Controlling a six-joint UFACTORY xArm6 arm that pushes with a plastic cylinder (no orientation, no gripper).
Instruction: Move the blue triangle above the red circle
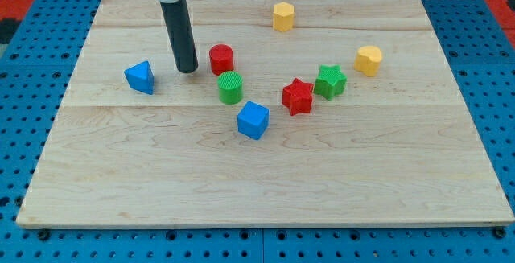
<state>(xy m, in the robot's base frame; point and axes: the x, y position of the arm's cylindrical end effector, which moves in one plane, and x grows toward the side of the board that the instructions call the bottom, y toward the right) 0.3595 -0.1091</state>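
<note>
The blue triangle (140,77) lies on the wooden board at the view's left. The red circle (221,59) stands to its right, slightly nearer the view's top. My tip (187,70) rests on the board between them, closer to the red circle and just to its left. It touches neither block. The rod rises from the tip toward the view's top.
A green circle (230,88) sits just below the red circle. A blue cube (253,120), a red star (298,96) and a green star (330,80) lie to the right. Two yellow blocks (282,16) (368,59) lie nearer the view's top right. The board's edge (48,126) borders a blue pegboard.
</note>
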